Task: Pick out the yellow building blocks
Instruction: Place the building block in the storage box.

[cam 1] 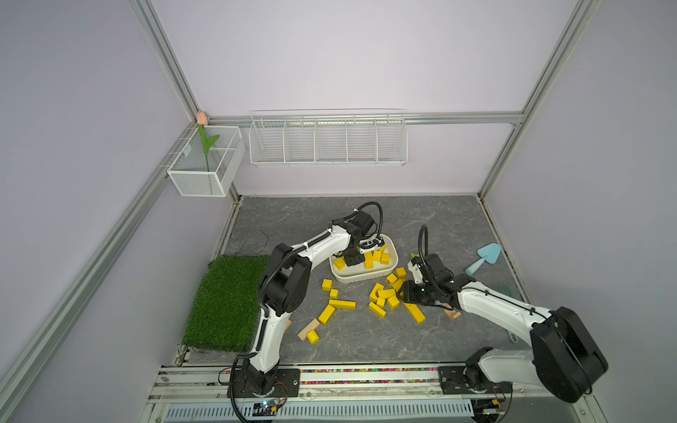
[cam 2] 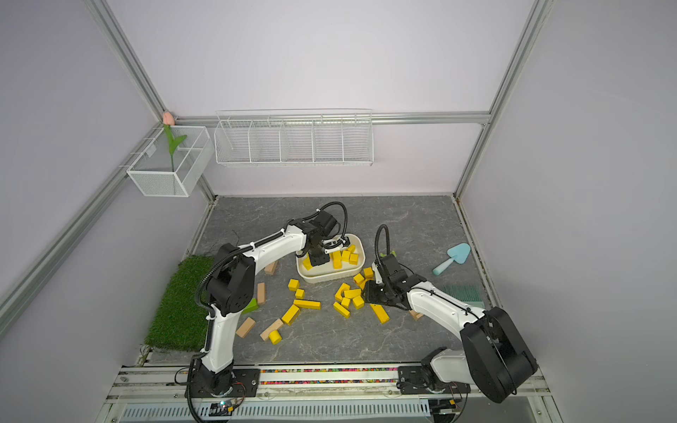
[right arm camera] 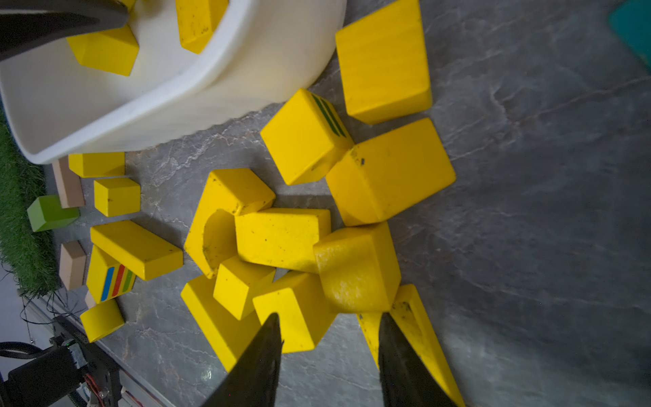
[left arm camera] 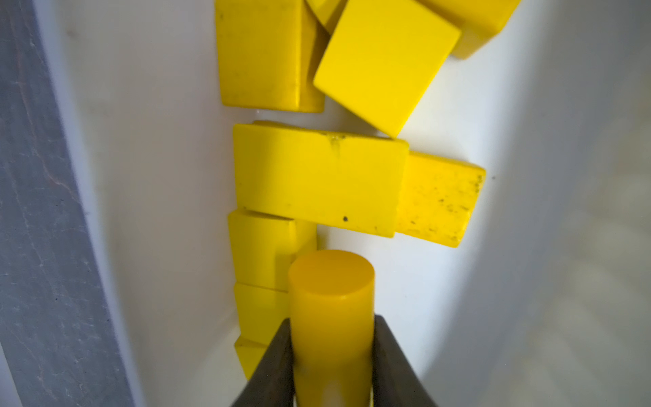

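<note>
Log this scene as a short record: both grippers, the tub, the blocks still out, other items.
left gripper: shut on yellow cylinder, over white tub
right gripper: open, low over loose yellow blocks beside the tub
tub contents: several yellow blocks
non-yellow: tan blocks and green block, near grass mat
other: blue trowel on the table
</note>
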`<state>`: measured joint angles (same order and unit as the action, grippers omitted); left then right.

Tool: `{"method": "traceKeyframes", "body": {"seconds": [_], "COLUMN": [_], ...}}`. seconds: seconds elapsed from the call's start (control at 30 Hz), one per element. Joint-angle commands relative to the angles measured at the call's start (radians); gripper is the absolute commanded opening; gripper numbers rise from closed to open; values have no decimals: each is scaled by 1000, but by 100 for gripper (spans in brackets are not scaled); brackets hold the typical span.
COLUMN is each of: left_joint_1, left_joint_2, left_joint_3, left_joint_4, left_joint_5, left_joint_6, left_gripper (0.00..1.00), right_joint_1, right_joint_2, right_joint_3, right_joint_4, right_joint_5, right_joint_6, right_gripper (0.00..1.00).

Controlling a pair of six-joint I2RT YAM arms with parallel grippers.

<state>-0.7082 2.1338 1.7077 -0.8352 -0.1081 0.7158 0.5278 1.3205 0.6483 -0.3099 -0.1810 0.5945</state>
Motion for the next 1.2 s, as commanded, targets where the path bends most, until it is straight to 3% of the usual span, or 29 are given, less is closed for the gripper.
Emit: {"method": "traceKeyframes", "body": {"seconds": [0.0,0.37,0.73,0.93,1.17], "left_joint_1": [-5,-5,-5,-5,-7], "left_joint_2": [7,-9,-92,-301,-707], "left_joint_3": [18,3,-10,-129,-523], "left_joint_4": [7,27,36,121,455], "left_joint_5": [-9,-20,-31,25,229], "left_joint_6": [8,11,-27,-119,-363], "left_gripper": [34,41,38,37,34], "right_joint_1": [-8,-14,-20,-20,-20], "right_joint_2": [-8,-2,-5,-33,-109], "right_joint_3": [-13,-12,-4,-12,-45], "right_joint_4": [12,17,14,8,-12], "right_joint_5": [-14,-16,-16,-8,33], "right_joint_6": [-1,-4,-13,-11,10], "right_gripper": [47,47,47,47,47]}}
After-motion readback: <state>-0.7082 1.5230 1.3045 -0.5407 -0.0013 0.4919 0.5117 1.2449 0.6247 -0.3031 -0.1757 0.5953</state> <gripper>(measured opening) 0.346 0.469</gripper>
